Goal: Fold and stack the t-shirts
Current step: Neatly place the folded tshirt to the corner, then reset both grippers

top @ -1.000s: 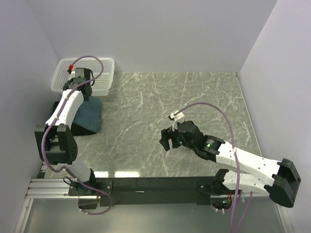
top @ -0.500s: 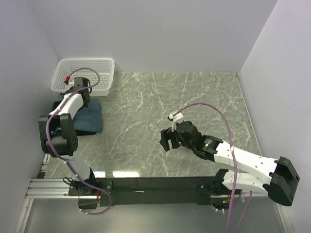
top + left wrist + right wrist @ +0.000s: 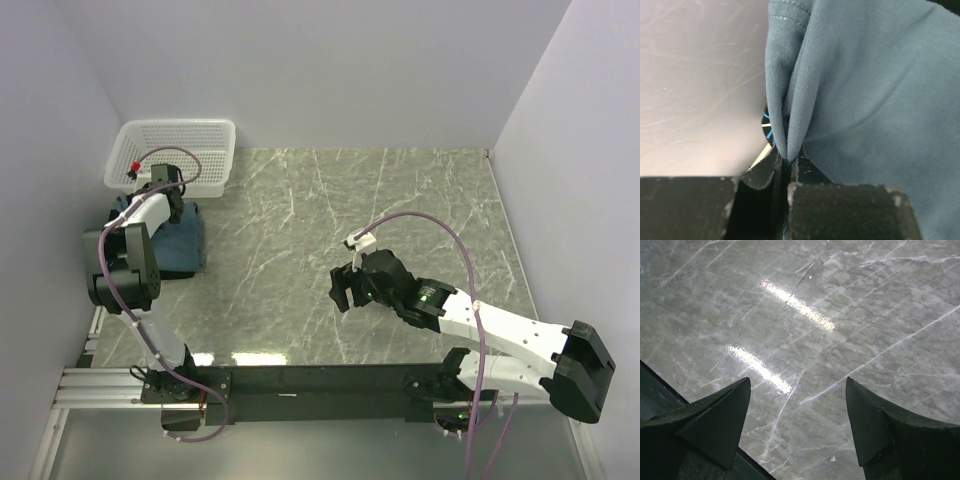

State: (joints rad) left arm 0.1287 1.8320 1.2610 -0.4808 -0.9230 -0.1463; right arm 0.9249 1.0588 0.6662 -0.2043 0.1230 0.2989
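Left jaws are pinching the blue t-shirt (image 3: 865, 100) by a fold between them, probably limp and light; right jaws are gaping, empty.

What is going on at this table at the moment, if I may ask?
The left end effector is shut on a pinched fold of the slate-blue t-shirt, which lies at the left edge of the table beside the white basket. A bit of black cloth with blue print shows beneath it. The right end effector hangs open over the middle of the table, holding nothing.
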